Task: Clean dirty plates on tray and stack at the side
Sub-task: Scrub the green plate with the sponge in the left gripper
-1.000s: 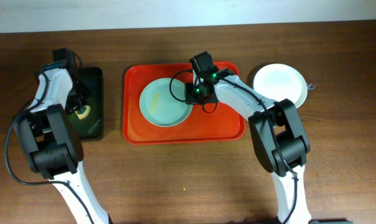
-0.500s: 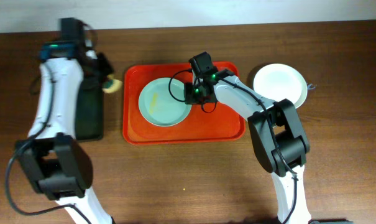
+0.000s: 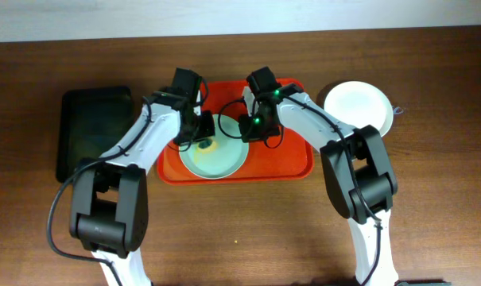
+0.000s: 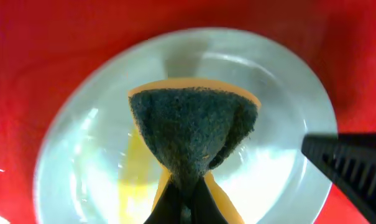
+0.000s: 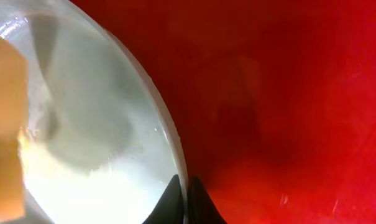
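Observation:
A pale mint-blue plate (image 3: 221,162) with a yellowish smear (image 4: 135,180) lies in the red-orange tray (image 3: 288,163). My left gripper (image 3: 199,135) is shut on a sponge (image 4: 194,134) with a yellow body and a dark green scouring face, and holds it over the plate's middle (image 4: 281,93). My right gripper (image 3: 248,131) is shut on the plate's right rim (image 5: 169,155), one jaw on each side, in the right wrist view (image 5: 183,202). A cream-white plate (image 3: 358,107) sits on the table to the right of the tray. I see no second mint plate.
A smaller black tray (image 3: 93,131) lies on the table to the left of the red tray. The right gripper's black finger (image 4: 349,165) shows at the plate's edge in the left wrist view. The table is brown wood.
My left arm has swung from over the black tray to the mint plate, carrying the sponge. My right gripper has stayed at the plate's right rim.

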Controlling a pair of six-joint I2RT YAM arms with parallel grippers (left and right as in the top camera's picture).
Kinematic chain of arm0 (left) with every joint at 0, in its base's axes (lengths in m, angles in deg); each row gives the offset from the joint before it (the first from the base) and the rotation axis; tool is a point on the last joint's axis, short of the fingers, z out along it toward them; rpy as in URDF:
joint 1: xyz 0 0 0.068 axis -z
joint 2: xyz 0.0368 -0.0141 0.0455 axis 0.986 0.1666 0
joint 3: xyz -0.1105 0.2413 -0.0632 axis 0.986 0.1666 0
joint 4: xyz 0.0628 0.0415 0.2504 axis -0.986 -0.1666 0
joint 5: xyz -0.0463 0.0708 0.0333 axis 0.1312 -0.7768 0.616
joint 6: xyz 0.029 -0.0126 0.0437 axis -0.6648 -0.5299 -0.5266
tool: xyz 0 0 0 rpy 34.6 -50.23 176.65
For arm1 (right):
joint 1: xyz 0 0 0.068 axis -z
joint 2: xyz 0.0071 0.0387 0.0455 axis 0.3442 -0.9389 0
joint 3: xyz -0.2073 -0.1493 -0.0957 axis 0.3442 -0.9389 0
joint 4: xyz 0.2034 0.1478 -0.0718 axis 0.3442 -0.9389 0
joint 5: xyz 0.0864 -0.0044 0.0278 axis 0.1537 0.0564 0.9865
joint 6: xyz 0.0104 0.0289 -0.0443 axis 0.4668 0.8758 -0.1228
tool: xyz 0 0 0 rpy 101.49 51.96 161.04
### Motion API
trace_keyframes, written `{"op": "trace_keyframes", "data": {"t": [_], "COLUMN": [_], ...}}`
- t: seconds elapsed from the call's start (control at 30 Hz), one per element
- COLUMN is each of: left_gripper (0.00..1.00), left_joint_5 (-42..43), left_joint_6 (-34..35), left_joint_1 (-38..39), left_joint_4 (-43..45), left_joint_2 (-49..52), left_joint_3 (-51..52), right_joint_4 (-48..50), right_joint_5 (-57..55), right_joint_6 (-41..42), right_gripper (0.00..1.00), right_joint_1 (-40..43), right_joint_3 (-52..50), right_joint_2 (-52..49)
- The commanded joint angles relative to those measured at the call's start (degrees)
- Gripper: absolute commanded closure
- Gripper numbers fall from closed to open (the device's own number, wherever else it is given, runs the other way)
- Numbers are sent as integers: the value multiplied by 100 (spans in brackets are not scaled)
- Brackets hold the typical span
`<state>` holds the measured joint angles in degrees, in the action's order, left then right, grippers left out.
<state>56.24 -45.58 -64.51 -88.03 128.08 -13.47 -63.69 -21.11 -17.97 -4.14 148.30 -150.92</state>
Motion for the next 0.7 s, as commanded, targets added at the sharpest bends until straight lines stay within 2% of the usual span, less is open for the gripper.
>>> {"op": "trace_keyframes", "data": {"t": [0.0, 0.17, 0.3, 0.37, 0.43, 0.5, 0.6, 0.67], "left_gripper": [100, 100, 100, 100, 100, 100, 100, 100], "left_joint_5": [-9, -605, -2658, -3209, -3585, -3040, -929, -107], "left_joint_6": [-105, -107, -105, -85, 114, 151, 146, 118], "left_joint_1": [212, 236, 225, 225, 227, 234, 232, 234], "left_joint_4": [37, 92, 26, -57, -544, -933, -1132, -1196], "left_joint_2": [61, 417, 555, 555, 553, 553, 553, 592], "left_joint_3": [44, 225, 229, 186, -190, -664, -1021, -992], "right_joint_4": [-17, -9, -9, -9, -2, 15, 20, 17], "right_joint_5": [-234, -234, -234, -234, -234, -234, -234, -234], "right_joint_6": [-76, -76, -79, -79, -76, -76, -79, -79], "right_gripper": [96, 96, 96, 96, 96, 96, 96, 96], "right_joint_1": [68, 68, 68, 68, 68, 68, 68, 68], "right_joint_3": [-17, -17, -17, -17, -17, -17, -17, -17], "right_joint_2": [-291, -293, -293, -293, -291, -293, -293, -293]}}
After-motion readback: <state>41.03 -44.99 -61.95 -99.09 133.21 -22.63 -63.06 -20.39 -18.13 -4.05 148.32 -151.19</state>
